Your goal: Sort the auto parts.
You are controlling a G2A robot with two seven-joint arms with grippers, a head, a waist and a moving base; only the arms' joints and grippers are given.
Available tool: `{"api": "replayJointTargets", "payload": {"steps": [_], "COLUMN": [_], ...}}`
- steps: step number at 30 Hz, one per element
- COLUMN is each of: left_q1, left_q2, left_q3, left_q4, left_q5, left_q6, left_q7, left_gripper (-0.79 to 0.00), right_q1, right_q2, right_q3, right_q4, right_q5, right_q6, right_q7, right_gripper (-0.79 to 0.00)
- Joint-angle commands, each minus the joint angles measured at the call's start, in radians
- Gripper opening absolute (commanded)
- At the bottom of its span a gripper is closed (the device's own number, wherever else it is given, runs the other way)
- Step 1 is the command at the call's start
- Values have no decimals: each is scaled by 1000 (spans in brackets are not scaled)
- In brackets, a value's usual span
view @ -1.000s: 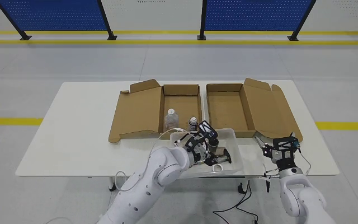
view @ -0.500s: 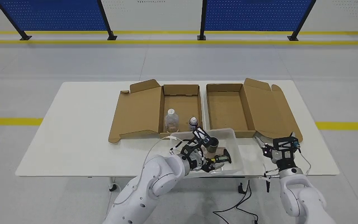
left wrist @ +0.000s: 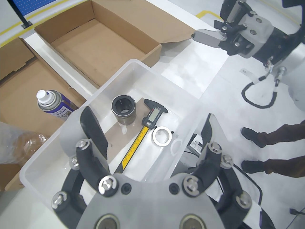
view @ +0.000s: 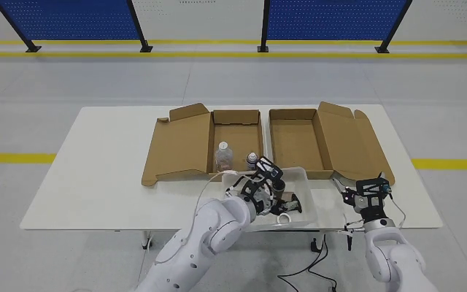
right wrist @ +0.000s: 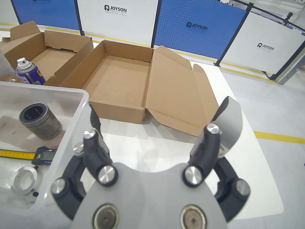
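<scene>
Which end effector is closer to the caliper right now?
Left. The left end effector hovers open over the bin, above the caliper. The right end effector is outside the bin, over bare table beside the empty box.

cardboard box brown | bin clear | spray can blue, white cap | caliper yellow-black | ring silver

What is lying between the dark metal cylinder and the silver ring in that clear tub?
A digital caliper with a yellow scale lies between the cylinder and the ring, as the left wrist view shows.
</scene>
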Motion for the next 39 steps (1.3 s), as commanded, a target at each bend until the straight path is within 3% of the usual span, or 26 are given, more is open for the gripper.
{"api": "replayJointTargets", "payload": {"steps": [1, 8, 16, 25, 39], "left_q1": [-50, -212, -331, -388, -379], "left_q2": [-20, -79, -128, -162, -163], "left_q3": [20, 125, 176, 178, 168], "left_q4": [37, 167, 319, 459, 466], "left_q5": [-63, -90, -142, -216, -230], "left_q6": [142, 378, 522, 544, 548], "left_q7": [-60, -201, -363, -349, -334], "left_gripper": [0, 0, 0, 0, 0], "right_q1": [0, 0, 0, 0, 0], "right_q2": [0, 0, 0, 0, 0], "right_q3": [0, 0, 0, 0, 0], "right_q4": [0, 0, 0, 0, 0], "right_q5": [0, 0, 0, 0, 0], "right_q6": [0, 0, 0, 0, 0], "right_q7": [0, 0, 0, 0, 0], "right_gripper": [0, 0, 0, 0, 0]}}
